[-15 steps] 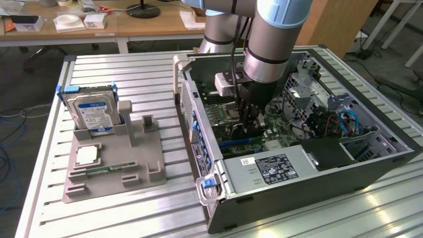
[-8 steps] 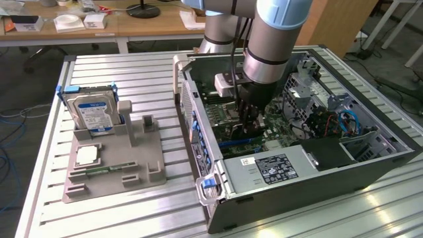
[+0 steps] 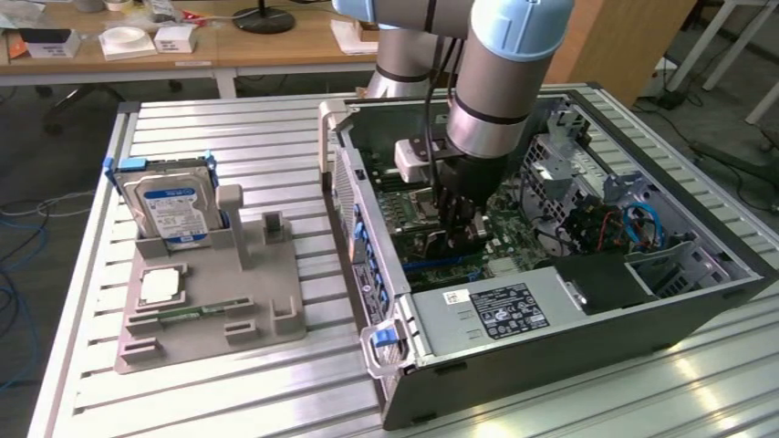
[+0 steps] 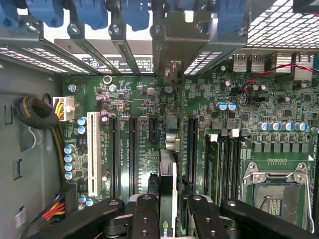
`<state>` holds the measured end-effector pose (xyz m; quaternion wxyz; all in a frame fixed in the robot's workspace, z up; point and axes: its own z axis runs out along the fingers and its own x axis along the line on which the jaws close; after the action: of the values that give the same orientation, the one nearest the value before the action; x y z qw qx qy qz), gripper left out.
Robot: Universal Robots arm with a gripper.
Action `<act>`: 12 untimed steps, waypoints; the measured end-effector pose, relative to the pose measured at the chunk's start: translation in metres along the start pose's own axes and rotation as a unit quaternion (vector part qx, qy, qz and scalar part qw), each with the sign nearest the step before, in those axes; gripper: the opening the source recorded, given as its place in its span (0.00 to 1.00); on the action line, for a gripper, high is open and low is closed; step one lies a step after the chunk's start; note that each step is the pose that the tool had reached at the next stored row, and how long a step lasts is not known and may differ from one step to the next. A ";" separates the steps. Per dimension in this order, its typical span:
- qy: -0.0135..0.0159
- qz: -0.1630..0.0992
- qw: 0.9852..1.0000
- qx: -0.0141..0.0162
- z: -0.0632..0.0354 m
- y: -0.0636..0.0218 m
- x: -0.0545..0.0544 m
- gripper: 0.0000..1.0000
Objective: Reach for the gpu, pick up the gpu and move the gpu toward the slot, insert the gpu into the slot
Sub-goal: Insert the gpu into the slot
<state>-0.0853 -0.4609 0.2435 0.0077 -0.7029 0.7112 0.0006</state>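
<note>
- The arm reaches down into the open computer case [image 3: 572, 301] lying on the slatted metal desk [image 3: 219, 383], with the end effector [image 3: 462, 233] low over the motherboard [image 3: 512, 242].
- In the wrist view the end effector [image 4: 172, 209] has its black fingers [image 4: 144, 214] closed on the gpu [image 4: 168, 169], a thin card seen edge-on (a green logo shows on its near end), running from between the fingers up toward the case's rear wall.
- The card's silver metal bracket [image 4: 174, 40] stands upright against the row of rear expansion openings, between blue retaining clips [image 4: 134, 12].
- The gpu stands over the motherboard [image 4: 124, 99] in line with the expansion connectors; whether its lower edge is seated in the slot cannot be told.
- In the exterior view a blue strip of the slot [image 3: 441, 266] shows just below the fingers.
- A white connector [image 4: 92, 152] and black connectors [image 4: 133, 149] lie beside the card; the silver processor socket [image 4: 271, 184] sits on its other side.
- On the desk at the exterior view's left, a grey fixture tray [image 3: 207, 310] holds an upright blue-labelled hard drive [image 3: 171, 210] and a square silver chip [image 3: 160, 285].
</note>
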 end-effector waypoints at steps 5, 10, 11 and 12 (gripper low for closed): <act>0.000 0.000 1.000 0.000 0.0001 0.0006 0.000 0.27; 0.000 0.000 1.000 0.000 0.0018 0.0017 0.000 0.27; 0.000 0.000 1.000 0.000 0.0020 0.0017 0.000 0.27; 0.000 0.000 1.000 0.000 0.0020 0.0017 0.000 0.27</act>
<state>-0.0870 -0.4608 0.2415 0.0074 -0.7030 0.7112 0.0006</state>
